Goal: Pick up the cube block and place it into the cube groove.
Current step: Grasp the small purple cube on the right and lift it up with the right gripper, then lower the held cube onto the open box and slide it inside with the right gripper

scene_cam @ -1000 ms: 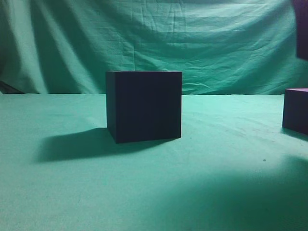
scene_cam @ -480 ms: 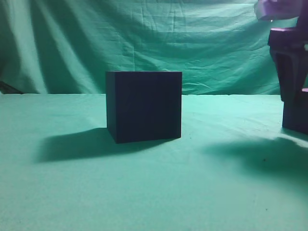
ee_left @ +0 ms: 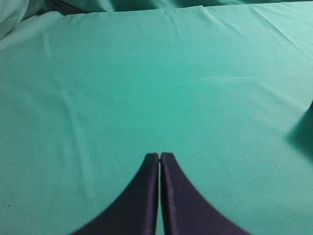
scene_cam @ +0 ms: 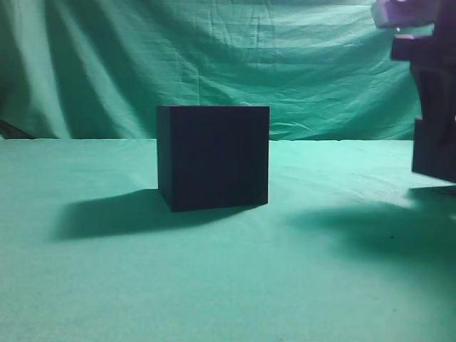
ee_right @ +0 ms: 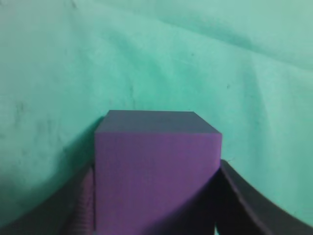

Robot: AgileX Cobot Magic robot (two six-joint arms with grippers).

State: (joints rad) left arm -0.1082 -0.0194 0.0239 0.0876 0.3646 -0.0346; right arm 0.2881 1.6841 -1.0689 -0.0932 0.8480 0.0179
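Observation:
The cube groove (scene_cam: 213, 157) is a large near-black box standing on the green cloth in the middle of the exterior view. The cube block (scene_cam: 433, 153), small and dark purple, is at the far right edge, held just above the cloth with its shadow under it. My right gripper (scene_cam: 434, 100) comes down from above and is shut on it. In the right wrist view the cube block (ee_right: 156, 161) fills the space between the two fingers of the right gripper (ee_right: 155, 210). My left gripper (ee_left: 160, 155) is shut and empty over bare cloth, and it does not show in the exterior view.
Green cloth (scene_cam: 214, 285) covers the table and hangs as a backdrop (scene_cam: 214, 57) behind it. The box casts a shadow to its left (scene_cam: 107, 214). A dark shadow (ee_left: 303, 134) shows at the right edge of the left wrist view.
The right arm came down from the top right onto the cube block and closed on it. The block now sits slightly higher and further left than before. The box has not moved.

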